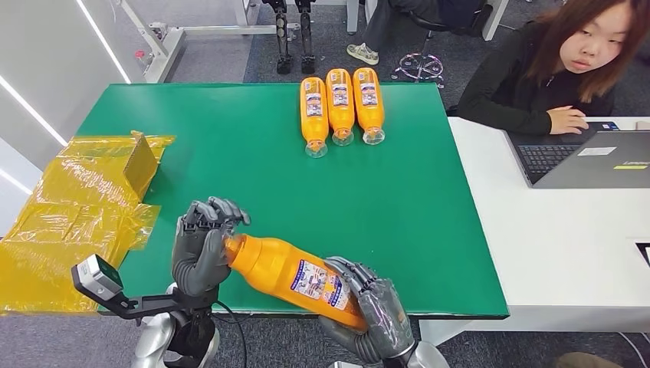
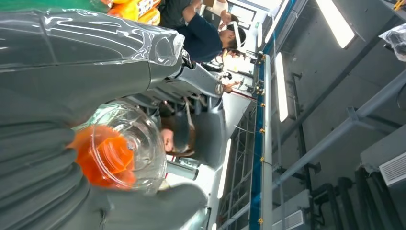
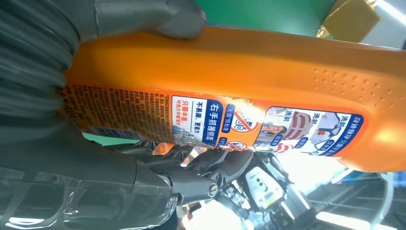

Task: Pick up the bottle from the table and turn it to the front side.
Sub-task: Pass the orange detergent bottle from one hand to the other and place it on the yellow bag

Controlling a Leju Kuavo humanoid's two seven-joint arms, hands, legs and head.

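Yellow plastic wrapping point(image 1: 69, 207) lies beyond the left hand point(image 1: 201, 247), whose fingers are open around the cap end of the orange bottle point(image 1: 295, 273). The bottle's base end is gripped by the right hand point(image 1: 373, 310). Three more orange bottles point(image 1: 340, 106) lie well ahead; a person point(image 1: 548, 65) sits at a laptop point(image 1: 586, 157).

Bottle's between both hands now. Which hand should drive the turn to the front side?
Probably the right hand: its fingers wrap the orange bottle around its labelled body. The left hand is only open around the cap end, better as a pivot.
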